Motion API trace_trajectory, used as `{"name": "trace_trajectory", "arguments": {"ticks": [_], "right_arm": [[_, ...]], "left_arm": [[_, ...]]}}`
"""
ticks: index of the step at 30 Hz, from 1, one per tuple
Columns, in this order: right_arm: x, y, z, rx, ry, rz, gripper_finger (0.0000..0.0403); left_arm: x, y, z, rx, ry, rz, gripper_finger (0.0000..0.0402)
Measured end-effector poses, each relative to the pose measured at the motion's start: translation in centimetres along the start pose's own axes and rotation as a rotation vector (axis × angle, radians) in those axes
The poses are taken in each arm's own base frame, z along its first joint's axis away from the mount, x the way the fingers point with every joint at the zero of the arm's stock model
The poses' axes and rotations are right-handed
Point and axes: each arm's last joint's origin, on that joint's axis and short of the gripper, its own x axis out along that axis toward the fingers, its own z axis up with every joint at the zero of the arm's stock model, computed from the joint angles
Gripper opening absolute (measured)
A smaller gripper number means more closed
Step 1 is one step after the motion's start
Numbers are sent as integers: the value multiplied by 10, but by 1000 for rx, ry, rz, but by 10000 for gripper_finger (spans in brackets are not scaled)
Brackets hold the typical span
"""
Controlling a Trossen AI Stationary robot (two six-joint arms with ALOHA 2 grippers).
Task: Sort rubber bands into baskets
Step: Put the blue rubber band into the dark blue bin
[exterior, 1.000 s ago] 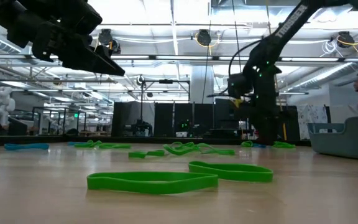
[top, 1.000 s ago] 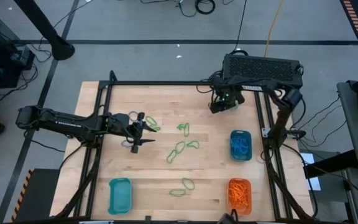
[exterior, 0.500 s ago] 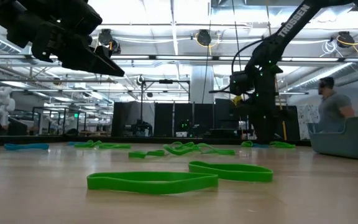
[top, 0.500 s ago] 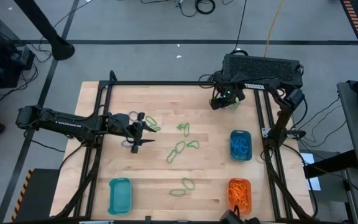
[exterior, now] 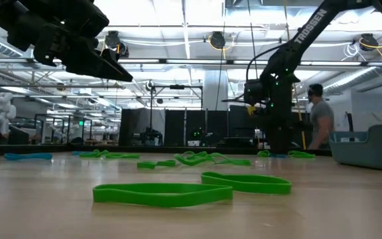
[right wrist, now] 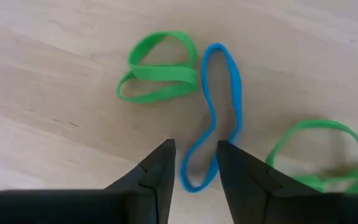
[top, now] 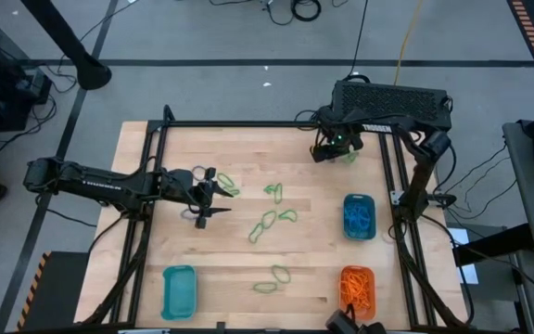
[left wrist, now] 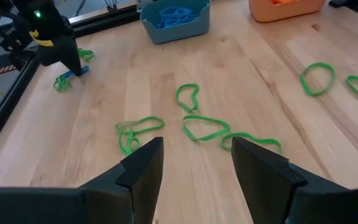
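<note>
Several green rubber bands [top: 267, 221] lie flat on the wooden table's middle. My right gripper [right wrist: 194, 158] hangs near the table's far right corner, pointing down and open. Its fingers stand either side of one end of a blue rubber band [right wrist: 218, 106] on the wood, and I cannot tell that they touch it. Green bands [right wrist: 159, 76] lie beside the blue one. My left gripper [top: 213, 193] waits open above the table's left middle. Of the baskets, a blue one [top: 359, 215] holds blue bands, an orange one [top: 358, 289] holds orange bands, and a teal one [top: 179, 290] sits at the near left.
A black frame rail [top: 248, 124] runs along the table's far edge, close behind my right gripper. Bare wood lies between the green bands and the baskets. Beyond the table a person [exterior: 319, 119] stands in the room. Two green bands [exterior: 161, 194] lie near the table's front edge.
My right gripper has moved slightly over the blue band near the far edge and has kept the same gap. The person behind the table has walked leftward across the low view.
</note>
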Motion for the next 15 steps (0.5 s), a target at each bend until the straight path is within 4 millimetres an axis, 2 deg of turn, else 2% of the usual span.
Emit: {"name": "trace_trajectory", "arguments": {"ticks": [8,11,15], "right_arm": [[12,0,1,-8,32,-21,108],[10,0,1,-19,30,-15,82],[4,0,-1,-35,23,-6,25]], "left_arm": [[0,0,-1,-1,5,-1,199],[0,0,0,-1,4,-1,199],[0,0,0,-1,4,-1,199]]}}
